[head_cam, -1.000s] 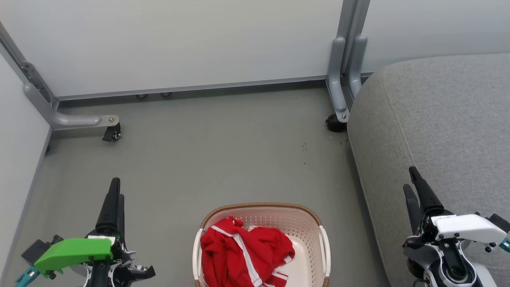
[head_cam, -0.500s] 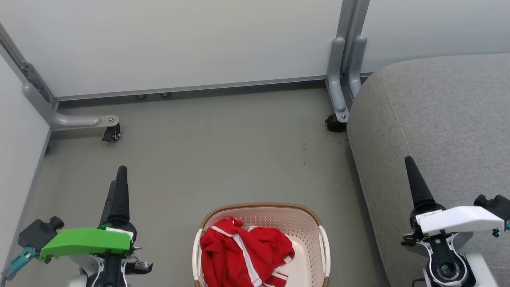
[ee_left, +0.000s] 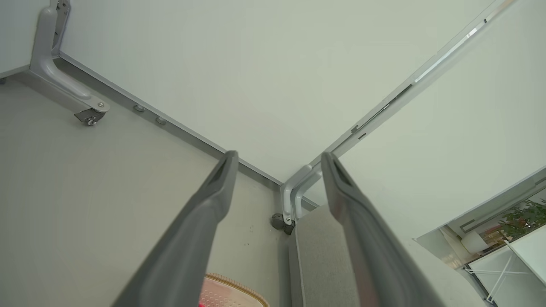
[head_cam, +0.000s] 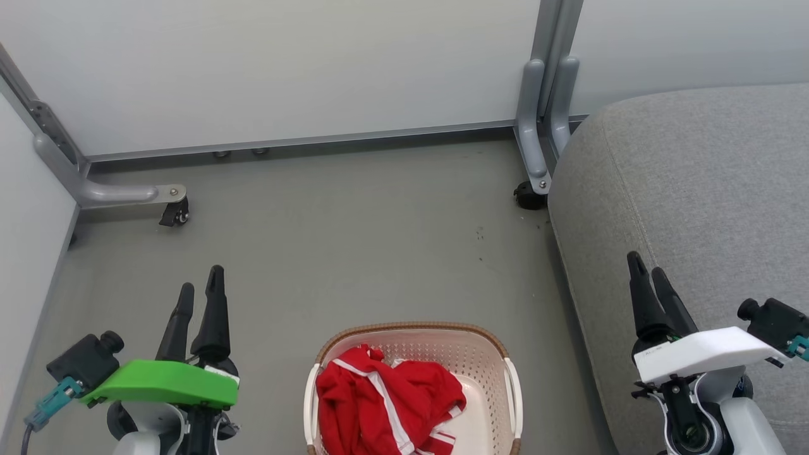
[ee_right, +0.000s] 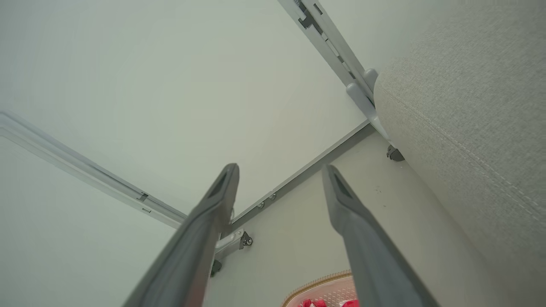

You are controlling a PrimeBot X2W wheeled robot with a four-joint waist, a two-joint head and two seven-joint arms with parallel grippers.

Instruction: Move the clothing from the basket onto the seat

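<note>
The clothing (head_cam: 379, 404) is seen as a crumpled red heap with white stripes inside the basket (head_cam: 411, 327). It is piled toward the left side, and part of the pale bottom is left bare on the right. The basket is set on the grey floor (head_cam: 347, 253) at the near middle. The seat (head_cam: 695, 189) is found at the right, running from near to far. Its left edge is separated from the basket by a strip of floor, and none of the red fabric is seen on it.

The left gripper (head_cam: 201, 279), topped by a green cover, is held at the near left over the floor, well apart from the basket. Its jaws are spread wide and nothing is held between them. The right gripper (head_cam: 644, 264), topped by a white cover, is held at the near right over the seat's left edge. Its jaws are likewise parted and empty. Pale partition panels (head_cam: 284, 63) on castors (head_cam: 176, 215) are seen along the far side.
</note>
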